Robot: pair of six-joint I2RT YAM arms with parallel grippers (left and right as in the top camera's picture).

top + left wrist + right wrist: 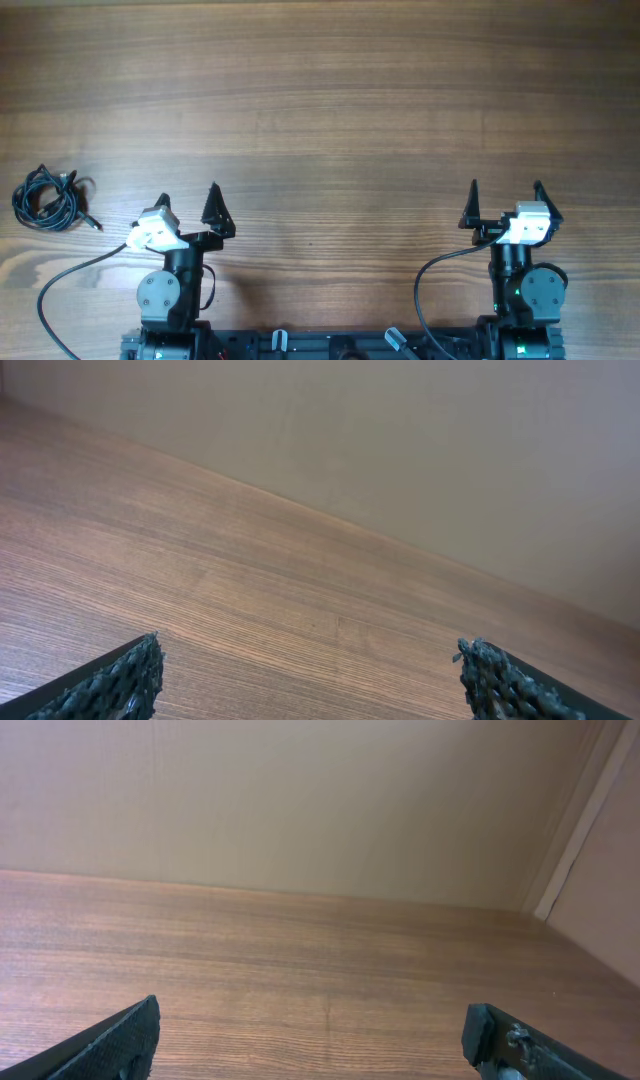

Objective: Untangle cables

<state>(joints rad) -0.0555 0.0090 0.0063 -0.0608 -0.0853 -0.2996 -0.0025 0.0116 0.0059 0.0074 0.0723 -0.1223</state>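
Note:
The cables lie as a tight black knotted coil on the wooden table at the far left, with a plug end trailing to the right. They show only in the overhead view. My left gripper is open and empty, to the right of the coil and apart from it. In the left wrist view its fingers frame bare wood. My right gripper is open and empty at the right side of the table. Its fingers also frame bare wood.
The wooden table spans the whole overhead view. A beige wall rises at the table's far edge, with a corner at the right. Both arm bases stand at the near edge, with their own black wires looping beside them.

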